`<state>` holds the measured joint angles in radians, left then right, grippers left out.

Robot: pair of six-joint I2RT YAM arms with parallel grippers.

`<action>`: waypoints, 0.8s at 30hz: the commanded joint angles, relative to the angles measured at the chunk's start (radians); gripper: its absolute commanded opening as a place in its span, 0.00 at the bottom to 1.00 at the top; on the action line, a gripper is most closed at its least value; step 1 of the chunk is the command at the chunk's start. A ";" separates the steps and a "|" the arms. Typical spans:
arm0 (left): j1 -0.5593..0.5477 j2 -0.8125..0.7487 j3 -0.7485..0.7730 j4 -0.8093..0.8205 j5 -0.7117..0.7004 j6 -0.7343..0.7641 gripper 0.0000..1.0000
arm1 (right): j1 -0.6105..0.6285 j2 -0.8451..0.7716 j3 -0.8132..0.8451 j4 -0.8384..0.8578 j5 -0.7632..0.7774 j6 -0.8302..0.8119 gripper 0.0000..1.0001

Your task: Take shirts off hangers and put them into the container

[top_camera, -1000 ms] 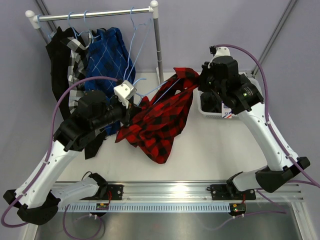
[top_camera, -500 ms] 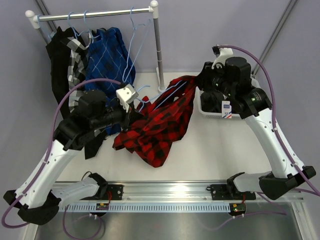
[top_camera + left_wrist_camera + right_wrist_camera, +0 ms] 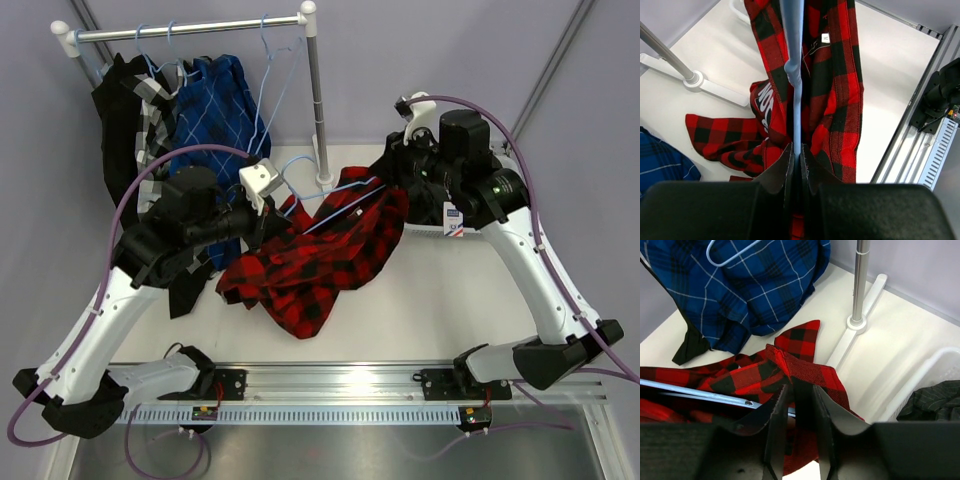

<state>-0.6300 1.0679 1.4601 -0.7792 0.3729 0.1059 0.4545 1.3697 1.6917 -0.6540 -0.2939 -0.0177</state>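
Pinching hanger wire [image 3: 792,75] in clenched left gripper [image 3: 796,152], right gripper [image 3: 799,388] parted astride plaid shirt [image 3: 812,372]

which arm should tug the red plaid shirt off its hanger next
Likely right: left gripper is clamped on the light-blue wire hanger, while right gripper sits parted over the red-black plaid shirt, near the white mesh basket.

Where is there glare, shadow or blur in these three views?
Top external: evenly lit, sharp, glare on the metal rail. Left wrist: left gripper dark and blurred, plaid shirt sharper. Right wrist: right gripper in shadow, blue shirt crisp.
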 commanded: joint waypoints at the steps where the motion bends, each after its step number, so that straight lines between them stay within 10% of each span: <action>1: 0.004 -0.008 0.052 0.040 -0.021 0.020 0.00 | 0.009 -0.011 -0.003 -0.025 -0.025 -0.038 0.30; 5: 0.004 -0.011 0.043 0.038 -0.045 0.031 0.00 | 0.009 -0.024 -0.030 -0.051 -0.020 -0.033 0.30; 10: 0.004 -0.019 0.036 0.040 -0.094 0.051 0.00 | 0.009 -0.041 -0.059 -0.084 0.024 -0.042 0.00; 24: 0.006 -0.135 -0.043 0.049 -0.345 0.065 0.00 | -0.034 -0.112 -0.188 -0.076 0.483 0.085 0.00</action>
<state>-0.6300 0.9844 1.4231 -0.7979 0.1272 0.1608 0.4408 1.3025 1.5360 -0.7330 0.0525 0.0273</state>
